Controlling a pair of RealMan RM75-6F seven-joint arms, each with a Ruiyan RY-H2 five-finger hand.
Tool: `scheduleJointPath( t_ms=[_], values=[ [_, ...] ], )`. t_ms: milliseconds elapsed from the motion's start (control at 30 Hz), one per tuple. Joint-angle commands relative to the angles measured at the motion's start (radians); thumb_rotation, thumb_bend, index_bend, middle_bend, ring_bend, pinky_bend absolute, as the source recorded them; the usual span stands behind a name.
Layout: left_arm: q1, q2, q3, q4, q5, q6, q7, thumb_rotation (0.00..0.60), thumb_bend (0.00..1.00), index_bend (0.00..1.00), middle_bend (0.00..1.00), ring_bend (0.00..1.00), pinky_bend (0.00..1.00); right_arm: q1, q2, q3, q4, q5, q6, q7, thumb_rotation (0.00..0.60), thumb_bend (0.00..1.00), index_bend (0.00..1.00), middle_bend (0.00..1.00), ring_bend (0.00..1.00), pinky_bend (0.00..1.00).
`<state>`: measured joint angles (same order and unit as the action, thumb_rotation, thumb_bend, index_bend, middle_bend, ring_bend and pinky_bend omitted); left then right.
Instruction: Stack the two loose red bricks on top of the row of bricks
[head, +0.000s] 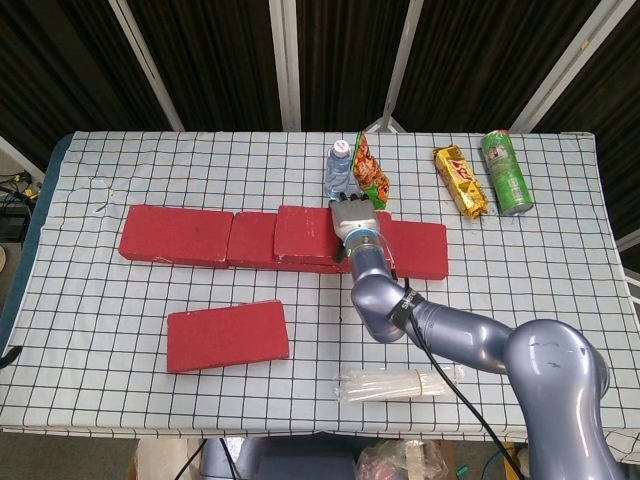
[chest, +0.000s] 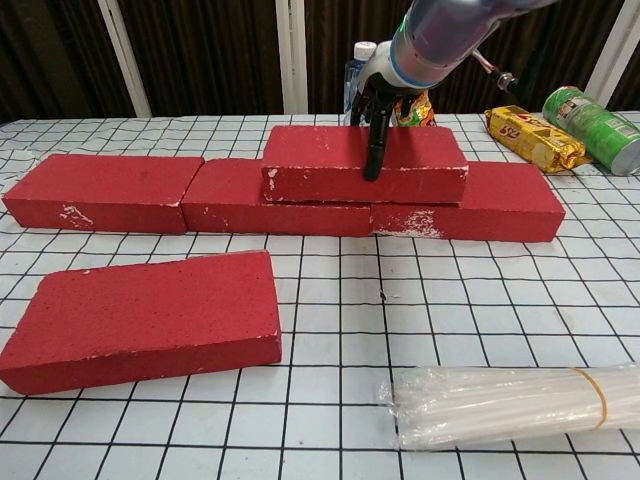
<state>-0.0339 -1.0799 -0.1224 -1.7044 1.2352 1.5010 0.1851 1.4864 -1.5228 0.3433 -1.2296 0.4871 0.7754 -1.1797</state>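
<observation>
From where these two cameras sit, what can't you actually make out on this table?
- Left hand: in neither view.
- Right hand: head view, the arm covers its fingers.
- Water bottle: chest view, mostly behind the hand.
- Snack bag: both views, partly blocked by hand; print too small.
- Straw bundle: chest view, cut off at the right edge.

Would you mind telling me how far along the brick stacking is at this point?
About halfway. Done: one brick already lies on the row, spanning the middle and right bricks. In hand: the right hand has fingers down over that top brick's front, apparently seating it. Left: the second loose brick lies flat on the table, untouched, and needs lifting onto the row. The left hand is out of view.
</observation>
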Motion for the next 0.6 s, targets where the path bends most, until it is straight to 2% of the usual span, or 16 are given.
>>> scheduleJointPath(
  t_ms=[33, 333, 600],
  values=[
    [-0.001, 0.000, 0.000, 0.000, 0.000, -0.001, 0.001, 0.600, 0.00, 0.07, 0.02, 0.00, 0.00, -0.002, -0.002, 0.004, 0.000, -0.003, 0.002, -0.002, 0.600, 0.13, 0.16, 0.01, 0.00, 0.00],
    [0.001, 0.003, -0.001, 0.000, -0.002, -0.001, -0.007, 0.600, 0.00, 0.08, 0.02, 0.00, 0.00, -0.007, -0.007, 0.014, 0.000, 0.001, 0.014, -0.020, 0.600, 0.13, 0.15, 0.00, 0.00, 0.00],
    [0.001, 0.003, -0.001, 0.000, -0.004, -0.001, -0.006, 0.600, 0.00, 0.08, 0.02, 0.00, 0.00, -0.011, -0.004, 0.031, -0.007, 0.008, 0.013, -0.033, 0.600, 0.13, 0.08, 0.00, 0.00, 0.00]
  ],
)
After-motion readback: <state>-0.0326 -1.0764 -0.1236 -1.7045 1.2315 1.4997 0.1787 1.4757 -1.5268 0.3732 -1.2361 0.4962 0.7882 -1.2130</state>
